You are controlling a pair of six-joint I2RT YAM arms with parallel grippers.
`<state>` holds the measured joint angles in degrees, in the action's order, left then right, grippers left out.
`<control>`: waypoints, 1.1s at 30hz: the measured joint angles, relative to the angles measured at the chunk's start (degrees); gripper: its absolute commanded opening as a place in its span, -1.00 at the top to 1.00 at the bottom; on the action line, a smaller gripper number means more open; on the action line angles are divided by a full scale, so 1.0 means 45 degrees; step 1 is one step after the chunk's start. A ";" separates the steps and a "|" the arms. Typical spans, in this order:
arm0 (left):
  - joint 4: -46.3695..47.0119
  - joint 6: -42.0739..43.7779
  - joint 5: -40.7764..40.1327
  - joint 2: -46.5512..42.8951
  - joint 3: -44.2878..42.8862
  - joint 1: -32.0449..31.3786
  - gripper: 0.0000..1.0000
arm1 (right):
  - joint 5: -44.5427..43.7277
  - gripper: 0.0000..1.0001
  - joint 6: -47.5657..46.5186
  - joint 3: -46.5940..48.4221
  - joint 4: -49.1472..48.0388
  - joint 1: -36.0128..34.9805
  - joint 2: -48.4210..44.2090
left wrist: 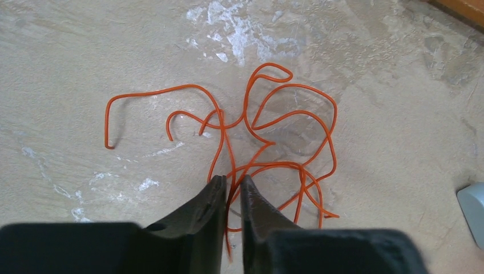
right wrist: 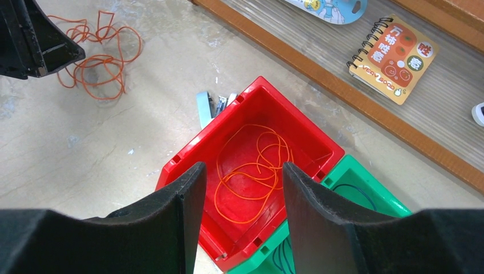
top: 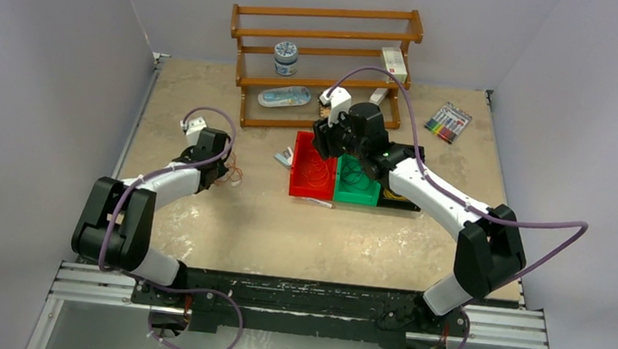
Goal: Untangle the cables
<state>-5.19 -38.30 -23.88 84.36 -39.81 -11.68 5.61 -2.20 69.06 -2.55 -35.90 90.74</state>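
Beige table (top: 281, 241), then the red bin (right wrist: 188, 157): my right gripper (right wrist: 242, 166) hangs open over orange loops (right wrist: 251, 171) inside it. Only the left wrist view shows my left gripper (left wrist: 231, 181) pinching a strand of the orange cable tangle (left wrist: 245, 103), which lies just ahead on the table.

Counted by kind:
One orange tangle (left wrist: 268, 145) just ahead of the left claw (left wrist: 233, 180); one orange coil (right wrist: 259, 165) in one red bin (right wrist: 251, 103) under the right claw (right wrist: 242, 168); one green bin (right wrist: 365, 174) to that claw's right; one rack (top: 327, 12); one notebook (right wrist: 394, 57).
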 measured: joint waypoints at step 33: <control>-0.2361 0.1996 0.4318 -0.5051 -0.4294 -0.1146 1.00 | 0.4328 -0.44 0.4653 -0.2195 -0.7519 -0.0034 -0.0039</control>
<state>-15.81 -29.32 -4.45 61.63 -59.13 -16.84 25.08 18.74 59.18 -36.38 -36.05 90.56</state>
